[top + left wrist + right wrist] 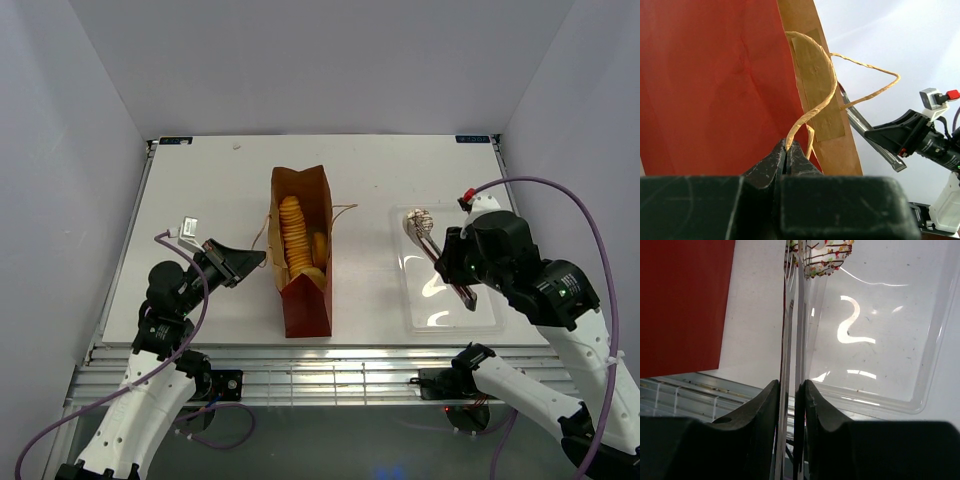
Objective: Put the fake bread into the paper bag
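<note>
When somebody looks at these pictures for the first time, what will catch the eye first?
The paper bag sits open in the middle of the table, with golden bread inside it. The left gripper is shut on the bag's twine handle. On the right, the right gripper holds metal tongs whose tips reach a small whitish pastry at the far end of a clear tray.

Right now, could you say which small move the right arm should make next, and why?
Probably lift the metal tongs slightly: the right gripper is shut on them and their tips meet the small whitish brown-streaked pastry, the only bread in the clear plastic tray, outside the brown paper bag.
</note>
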Robot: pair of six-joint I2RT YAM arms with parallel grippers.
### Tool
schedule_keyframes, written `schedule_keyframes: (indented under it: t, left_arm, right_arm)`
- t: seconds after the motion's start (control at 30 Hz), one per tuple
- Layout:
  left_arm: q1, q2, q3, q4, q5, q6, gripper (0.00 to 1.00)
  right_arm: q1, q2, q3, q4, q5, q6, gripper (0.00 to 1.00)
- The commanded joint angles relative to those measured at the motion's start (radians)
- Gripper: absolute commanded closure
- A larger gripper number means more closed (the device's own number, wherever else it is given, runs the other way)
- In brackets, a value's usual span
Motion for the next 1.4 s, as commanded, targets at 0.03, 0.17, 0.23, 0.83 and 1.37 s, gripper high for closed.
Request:
schedule_keyframes:
  t: [0.03, 0.17, 0.23, 0.83, 1.37]
  left_arm:
    - [-0.002, 0.002, 0.034, -0.03, -0.012, 0.012, 1.0]
    - [-0.002, 0.011, 0.038, -0.03, -0.019, 0.015, 1.0]
    - [-0.002, 0.013, 0.041, -0.03, -0.021, 0.017, 1.0]
    - [-0.003, -0.022, 0.063, -0.073, -0.033, 0.015, 1.0]
    - [-0.002, -0.039, 0.081, -0.085, -0.019, 0.015, 0.89]
  right_arm:
    - [-0.002, 0.016, 0.103, 0.098, -0.025, -0.079, 0.71]
    - [-0.004, 0.034, 0.196, 0.135, -0.101, -0.123, 0.7]
    - [-0.004, 0.045, 0.236, 0.159, -0.17, -0.145, 0.69]
    - [-0.002, 0.08, 0.257, 0.532, -0.873, -0.148, 0.65]
    - [-0.004, 0.085, 0.109, 0.635, -0.774, -0.084, 0.6]
